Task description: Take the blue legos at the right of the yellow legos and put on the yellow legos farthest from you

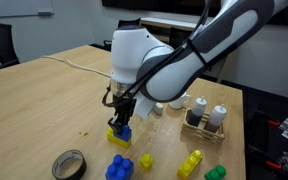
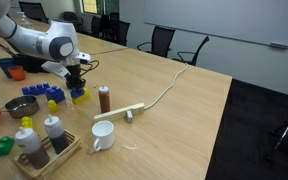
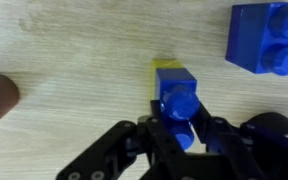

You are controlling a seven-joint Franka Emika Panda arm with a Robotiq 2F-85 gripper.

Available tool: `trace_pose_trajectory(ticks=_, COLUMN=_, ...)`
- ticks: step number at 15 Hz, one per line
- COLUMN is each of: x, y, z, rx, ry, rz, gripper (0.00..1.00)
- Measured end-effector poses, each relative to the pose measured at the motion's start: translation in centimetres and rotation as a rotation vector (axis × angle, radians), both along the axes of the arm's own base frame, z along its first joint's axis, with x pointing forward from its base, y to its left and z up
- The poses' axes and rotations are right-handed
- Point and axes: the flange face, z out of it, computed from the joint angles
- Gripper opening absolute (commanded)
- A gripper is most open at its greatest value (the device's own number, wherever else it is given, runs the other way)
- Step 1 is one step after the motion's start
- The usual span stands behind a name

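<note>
1. One black robot claw point(image 3: 179, 120) reaches down over a light wooden table point(image 1: 44, 100), its two fingers clamped on one small dark-blue studded lego piece point(image 3: 176, 100).
2. That blue piece sits on top of one wide bright-yellow lego brick point(image 1: 119, 136), whose edge shows beyond it in the wrist view.
3. One larger blue lego cluster point(image 1: 119, 167) lies nearer, apart from the brick.
4. To the right lie one tiny yellow block point(image 1: 146, 160) and one long yellow lego bar point(image 1: 190, 164).
5. Two shaker bottles point(image 1: 206, 116) stand far right, in a wooden holder.
</note>
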Motion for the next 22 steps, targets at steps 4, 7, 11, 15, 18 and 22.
trace_pose_trajectory(ticks=4, x=-0.2, y=-0.1, z=-0.1, rx=-0.004, ry=-0.034, rz=-0.031, gripper=0.60)
trace_pose_trajectory(ticks=7, x=-0.9, y=-0.4, z=-1.3, rx=-0.018, ry=-0.011, rz=-0.052, gripper=0.48)
trace_pose_trajectory(ticks=11, x=-0.8, y=-0.2, z=-1.6, rx=-0.016, ry=-0.012, rz=-0.052, gripper=0.99)
trace_pose_trajectory(ticks=15, x=-0.5, y=0.4, z=0.1, rx=0.004, ry=-0.037, rz=-0.049, gripper=1.00)
trace_pose_trajectory(ticks=18, x=-0.5, y=1.4, z=4.2, rx=0.041, ry=-0.075, rz=-0.055, gripper=1.00)
trace_pose_trajectory(ticks=22, x=-2.1, y=1.9, z=8.5, rx=0.060, ry=-0.096, rz=-0.096, gripper=1.00)
